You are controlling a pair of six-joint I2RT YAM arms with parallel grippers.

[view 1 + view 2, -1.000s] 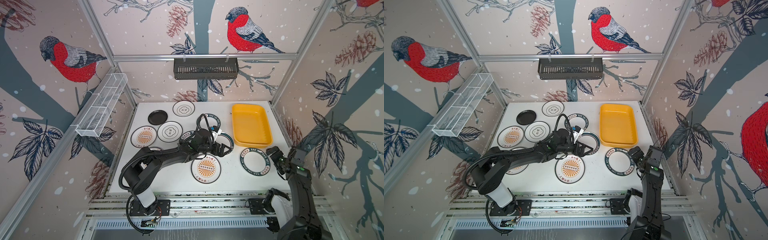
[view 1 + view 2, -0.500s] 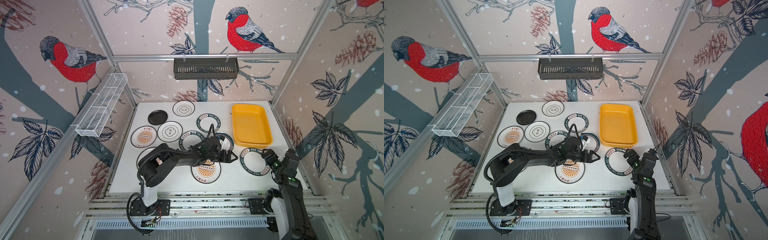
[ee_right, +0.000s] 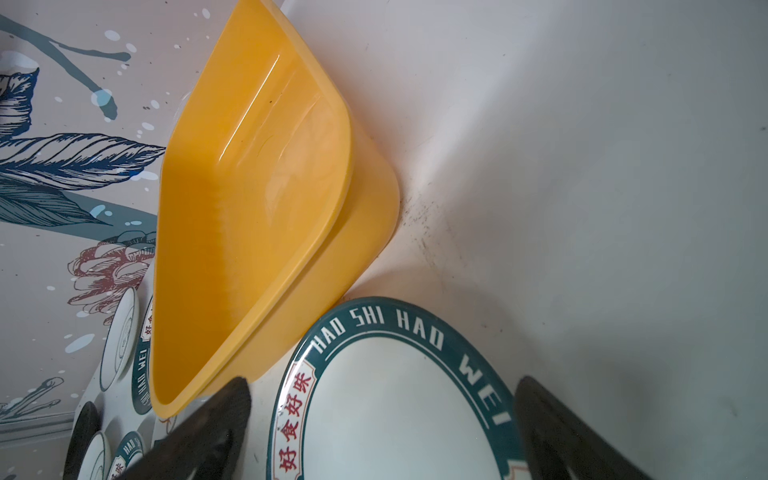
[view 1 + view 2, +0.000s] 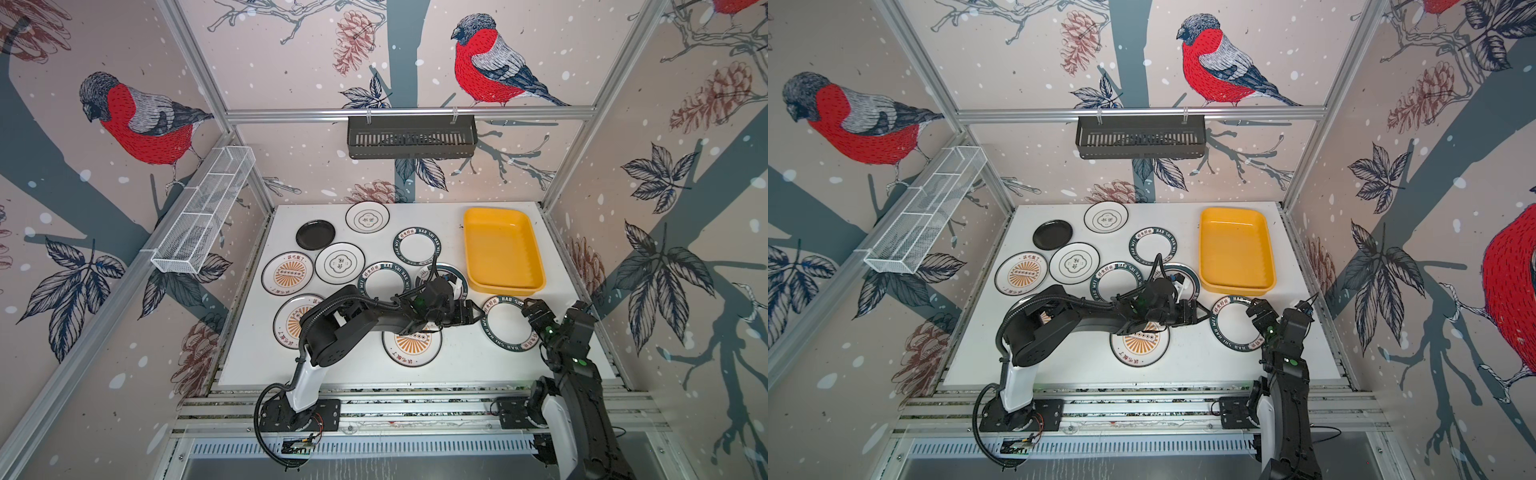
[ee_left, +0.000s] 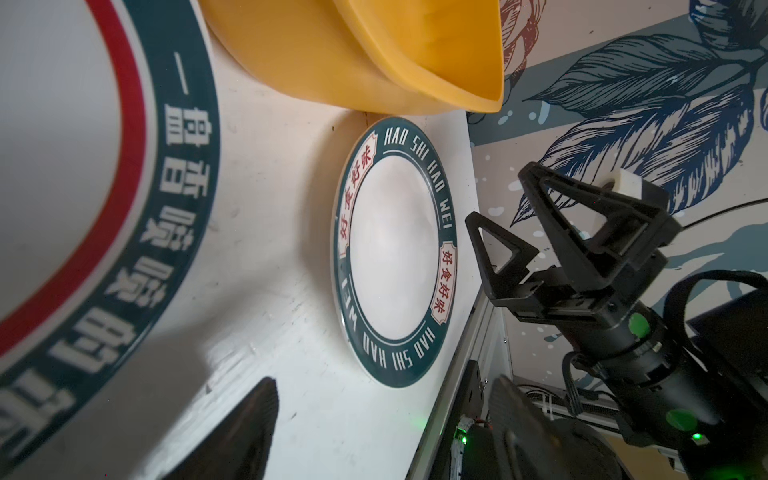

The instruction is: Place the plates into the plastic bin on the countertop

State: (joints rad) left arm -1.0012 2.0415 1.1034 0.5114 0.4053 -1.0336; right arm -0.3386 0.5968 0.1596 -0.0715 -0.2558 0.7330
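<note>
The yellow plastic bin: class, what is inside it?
Nothing shows inside the plastic bin: both top views show only its bare yellow floor. The inner face of its near wall is hidden behind the rim.

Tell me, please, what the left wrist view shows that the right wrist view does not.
Only the left wrist view: the right gripper seen whole, jaws open, and a red-ringed plate close up. Only the right wrist view: the black plate, far off past the other plates. Both: the yellow bin and the green-rimmed plate lying flat on the countertop right beside it.
</note>
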